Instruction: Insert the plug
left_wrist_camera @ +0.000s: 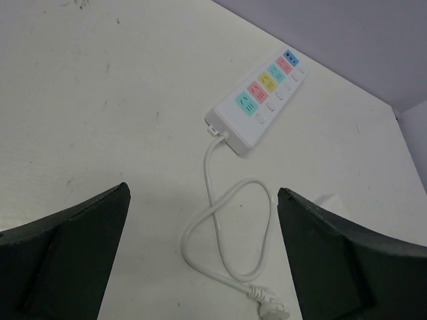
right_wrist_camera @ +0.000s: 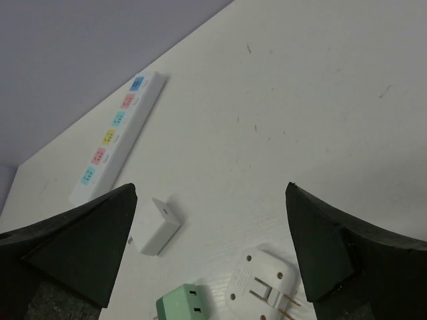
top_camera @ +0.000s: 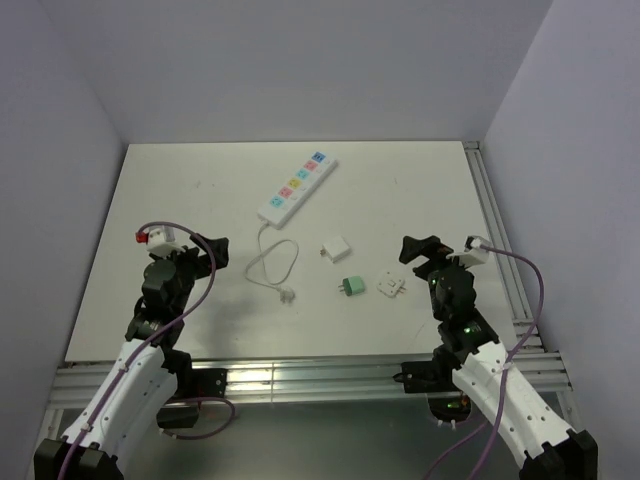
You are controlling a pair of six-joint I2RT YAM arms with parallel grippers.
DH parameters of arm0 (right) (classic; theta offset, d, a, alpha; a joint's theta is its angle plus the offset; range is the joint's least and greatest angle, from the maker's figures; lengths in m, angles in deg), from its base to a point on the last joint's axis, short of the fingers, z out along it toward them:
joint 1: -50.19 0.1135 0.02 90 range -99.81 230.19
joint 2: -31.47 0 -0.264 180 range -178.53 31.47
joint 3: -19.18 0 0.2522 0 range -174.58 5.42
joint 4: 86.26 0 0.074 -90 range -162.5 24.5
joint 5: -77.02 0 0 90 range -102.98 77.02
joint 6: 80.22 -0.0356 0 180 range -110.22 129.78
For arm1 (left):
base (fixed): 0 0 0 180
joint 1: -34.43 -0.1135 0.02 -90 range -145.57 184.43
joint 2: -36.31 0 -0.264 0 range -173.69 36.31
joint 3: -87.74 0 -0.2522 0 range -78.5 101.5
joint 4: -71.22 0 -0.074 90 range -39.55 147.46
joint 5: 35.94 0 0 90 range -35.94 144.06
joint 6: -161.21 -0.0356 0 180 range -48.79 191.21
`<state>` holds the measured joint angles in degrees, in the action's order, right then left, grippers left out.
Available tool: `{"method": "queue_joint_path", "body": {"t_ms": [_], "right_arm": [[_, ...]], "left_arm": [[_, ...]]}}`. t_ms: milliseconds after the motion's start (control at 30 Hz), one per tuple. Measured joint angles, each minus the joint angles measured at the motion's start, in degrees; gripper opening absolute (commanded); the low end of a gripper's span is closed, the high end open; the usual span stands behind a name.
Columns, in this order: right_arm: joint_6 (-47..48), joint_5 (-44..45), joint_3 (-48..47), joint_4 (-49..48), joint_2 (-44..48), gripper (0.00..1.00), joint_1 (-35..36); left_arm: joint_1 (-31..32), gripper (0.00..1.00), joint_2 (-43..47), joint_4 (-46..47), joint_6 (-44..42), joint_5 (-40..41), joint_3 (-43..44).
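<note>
— Where is the plug lying?
— I'm seeing three candidates lying loose on the table (top_camera: 420, 180): a green plug (top_camera: 350, 287), a white adapter (top_camera: 390, 288) just beside it with its prongs pointing sideways, and a white charger (top_camera: 336, 249) near them. The power strip (top_camera: 297, 187) is lying well apart, toward the far side, and its cord (top_camera: 272, 265) is looping toward the near edge.
— And the grippers?
— Both are hanging open and empty: the right gripper (top_camera: 420, 248) near the plugs, the left gripper (top_camera: 213, 247) beside the cord. I'm thinking the right should be pinching the plug body by its flat sides, leaving the prongs free, while the left is pinning the strip.
— Any containers?
— None are showing. The strip's coloured sockets (left_wrist_camera: 247, 103) are all looking unoccupied.
</note>
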<state>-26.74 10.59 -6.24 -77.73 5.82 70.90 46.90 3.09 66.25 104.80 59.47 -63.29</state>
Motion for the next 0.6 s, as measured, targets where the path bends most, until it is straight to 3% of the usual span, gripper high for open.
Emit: {"method": "queue_joint_path", "body": {"t_ms": [267, 367, 600], "right_arm": [[0.39, -3.26, -0.52, -0.04, -3.34, 0.99, 0.0], [1.53, -7.74, -3.76, 1.31, -9.49, 0.92, -0.02], [4.68, -22.05, -16.15, 3.19, -27.26, 0.87, 0.04]], "left_arm": [[0.0, 0.99, 0.0, 0.09, -0.46, -1.42, 0.0], [0.0, 1.0, -0.48, 0.76, -1.03, -2.99, 0.0], [1.44, 0.95, -6.38, 2.64, -1.46, -7.23, 0.39]]}}
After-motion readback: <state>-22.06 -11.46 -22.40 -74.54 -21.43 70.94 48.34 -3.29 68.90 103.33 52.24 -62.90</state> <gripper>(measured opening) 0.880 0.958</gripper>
